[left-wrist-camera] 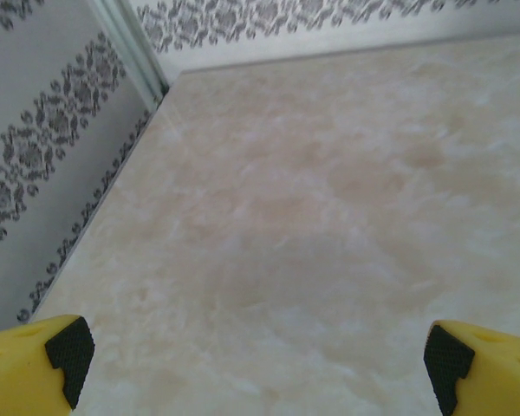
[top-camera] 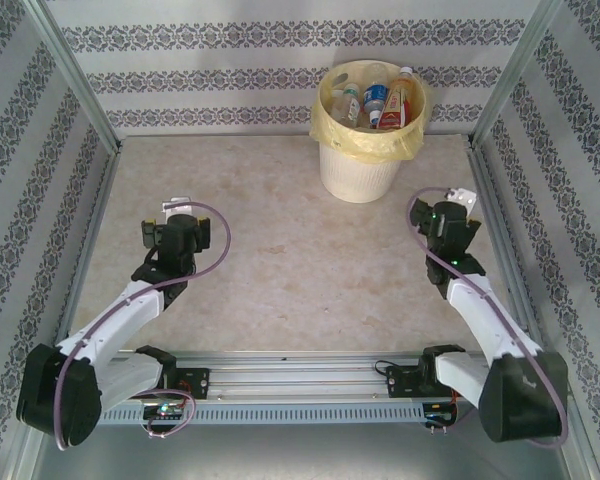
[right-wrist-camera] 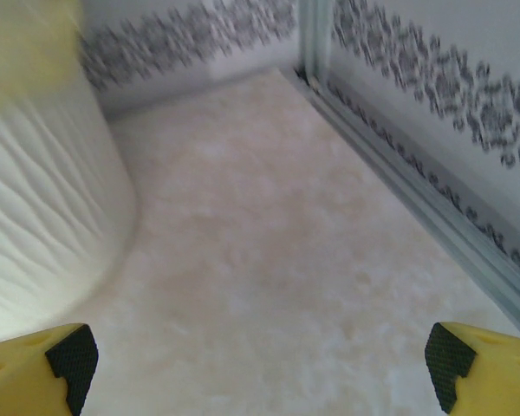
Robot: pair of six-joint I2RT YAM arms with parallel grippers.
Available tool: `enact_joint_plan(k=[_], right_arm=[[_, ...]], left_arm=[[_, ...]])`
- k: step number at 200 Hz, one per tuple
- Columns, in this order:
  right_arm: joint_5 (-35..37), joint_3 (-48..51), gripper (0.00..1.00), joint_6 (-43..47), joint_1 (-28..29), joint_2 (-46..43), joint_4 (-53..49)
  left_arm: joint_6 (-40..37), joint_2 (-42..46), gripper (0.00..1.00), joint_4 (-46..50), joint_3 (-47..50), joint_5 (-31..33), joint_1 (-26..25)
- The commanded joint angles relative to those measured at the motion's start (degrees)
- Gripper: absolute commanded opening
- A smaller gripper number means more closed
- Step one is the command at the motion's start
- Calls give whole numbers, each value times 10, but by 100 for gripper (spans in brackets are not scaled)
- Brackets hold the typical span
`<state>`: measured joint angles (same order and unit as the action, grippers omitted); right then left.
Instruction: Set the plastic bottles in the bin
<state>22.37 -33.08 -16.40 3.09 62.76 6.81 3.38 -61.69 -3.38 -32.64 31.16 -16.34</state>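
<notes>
The bin (top-camera: 358, 165), a cream-white bucket with a yellow bag over its rim, stands at the far middle-right of the table. Several plastic bottles (top-camera: 378, 103) with red, blue and white labels lie inside it. My left gripper (top-camera: 170, 212) hovers over the left half of the table, jaws wide apart with bare tabletop between the yellow fingers (left-wrist-camera: 35, 360). My right gripper (top-camera: 458, 203) is at the right side, just right of the bin, also open and holding nothing (right-wrist-camera: 258, 364). The bin's ribbed wall (right-wrist-camera: 43, 217) fills the left of the right wrist view.
Patterned walls enclose the table on the left, back and right. A metal rail (right-wrist-camera: 433, 212) runs along the right wall's foot, close to my right gripper. The beige tabletop (top-camera: 290, 250) lies bare between the two arms.
</notes>
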Motion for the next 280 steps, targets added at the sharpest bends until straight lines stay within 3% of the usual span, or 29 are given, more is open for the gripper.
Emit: enact_joint_plan(k=[1,31,64,95,113,125,150,167,173,198,280], right_arm=[[24,33,98,30,-7,60,116],[-49,61,98,62,-12,156,237],[-129,80,98,133,-12,173,327],[-164,152,98,146,-12,255,539],[-136,111,98,133,-12,229,428],[-133,121,98,134,-12,243,474],[-134,119,98,136,-12,239,463],[-134,117,98,136,-12,236,452],[-134,118,98,136,-11,237,459],[-134,117,98,136,-11,236,455],[-138,115,98,136,-12,236,449]], left_arm=[[-16,-33,99,-94,23,-28,25],[-11,-106,99,-175,37,-94,62],[-14,-166,99,-243,44,-118,89],[-22,-196,99,-308,60,-170,110],[-42,-199,99,-352,75,-208,113],[-50,-209,99,-371,80,-228,118],[-50,-250,99,-409,80,-246,126],[-14,-274,99,-450,94,-282,163],[-13,-282,99,-487,106,-271,164],[-5,-274,99,-461,102,-213,151],[-3,-277,99,-465,102,-210,150]])
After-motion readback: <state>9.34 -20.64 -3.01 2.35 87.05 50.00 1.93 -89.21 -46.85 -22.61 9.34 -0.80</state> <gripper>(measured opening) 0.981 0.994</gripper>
